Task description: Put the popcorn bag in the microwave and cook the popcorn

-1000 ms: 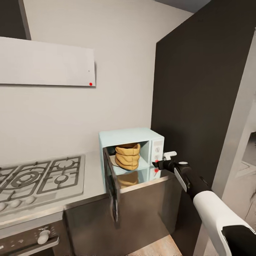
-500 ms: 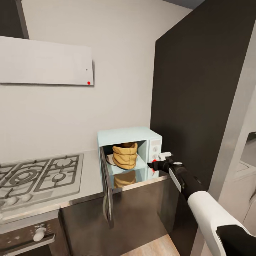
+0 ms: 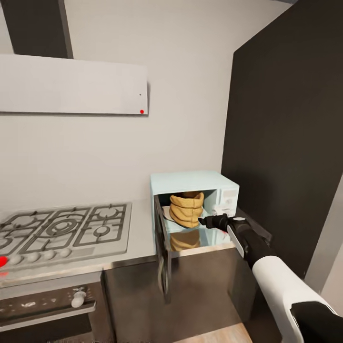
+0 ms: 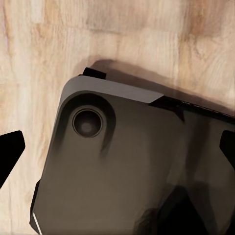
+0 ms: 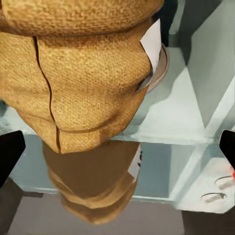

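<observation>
Glossy steel countertop [image 3: 138, 238] mirrors wrinkled popcorn bag [image 3: 186, 208] inside boxy microwave [image 3: 193, 183].

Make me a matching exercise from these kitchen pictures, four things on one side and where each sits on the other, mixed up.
Things:
1. tan crumpled paper popcorn bag
2. pale mint-blue boxy microwave
3. grey gas hob with grey grates
4. white flat hood

Places:
A. on the wall above the hob
B. inside the open microwave
C. set in the glossy grey countertop, left of the microwave
D. on the countertop beside the dark tall cabinet

Pairs: 1-B, 2-D, 3-C, 4-A
</observation>
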Tool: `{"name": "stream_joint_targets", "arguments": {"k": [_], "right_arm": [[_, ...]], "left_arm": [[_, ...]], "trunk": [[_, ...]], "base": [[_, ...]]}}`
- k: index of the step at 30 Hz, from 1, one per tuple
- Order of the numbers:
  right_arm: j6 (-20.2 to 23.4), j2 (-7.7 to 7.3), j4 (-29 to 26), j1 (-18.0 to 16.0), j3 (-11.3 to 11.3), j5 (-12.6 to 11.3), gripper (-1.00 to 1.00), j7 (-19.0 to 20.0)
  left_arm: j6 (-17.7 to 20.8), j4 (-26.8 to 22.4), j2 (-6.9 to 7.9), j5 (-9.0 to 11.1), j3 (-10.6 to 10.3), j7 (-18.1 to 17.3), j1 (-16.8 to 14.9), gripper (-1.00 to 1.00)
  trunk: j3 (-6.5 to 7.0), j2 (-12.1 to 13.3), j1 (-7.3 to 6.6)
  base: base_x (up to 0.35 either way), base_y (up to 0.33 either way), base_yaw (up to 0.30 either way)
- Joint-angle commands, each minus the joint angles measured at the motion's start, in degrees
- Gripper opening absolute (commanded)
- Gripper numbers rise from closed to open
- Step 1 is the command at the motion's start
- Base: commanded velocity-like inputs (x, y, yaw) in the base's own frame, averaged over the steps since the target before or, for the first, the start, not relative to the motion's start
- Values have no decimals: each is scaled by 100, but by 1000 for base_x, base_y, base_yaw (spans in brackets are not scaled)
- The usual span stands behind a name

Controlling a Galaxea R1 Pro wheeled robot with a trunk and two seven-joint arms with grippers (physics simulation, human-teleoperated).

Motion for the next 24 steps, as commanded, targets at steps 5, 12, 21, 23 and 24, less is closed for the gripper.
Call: {"name": "stream_joint_targets", "arguments": {"k": [5, 12, 21, 23, 24], "right_arm": [[31, -4, -12, -2, 17, 4, 100, 9], [16, 22, -12, -2, 17, -4, 100, 14], [-9, 21, -12, -2, 17, -4, 100, 45], [-15, 20, -12, -2, 17, 1, 100, 45], [-19, 10, -12, -2, 17, 10, 100, 45]], "left_arm": [[-12, -2, -5, 23, 9, 4, -2, 100], [-12, -4, -10, 23, 9, 4, -2, 100], [-12, -4, -11, 23, 9, 4, -2, 100], [-12, -4, -11, 23, 9, 4, -2, 100], [-12, -4, -11, 23, 9, 4, -2, 100]], "trunk": [[-7, -5, 1], [-7, -5, 1], [-7, -5, 1], [-7, -5, 1], [-7, -5, 1]], "base": [[0, 0, 269], [0, 0, 72], [0, 0, 2], [0, 0, 0], [0, 0, 0]]}}
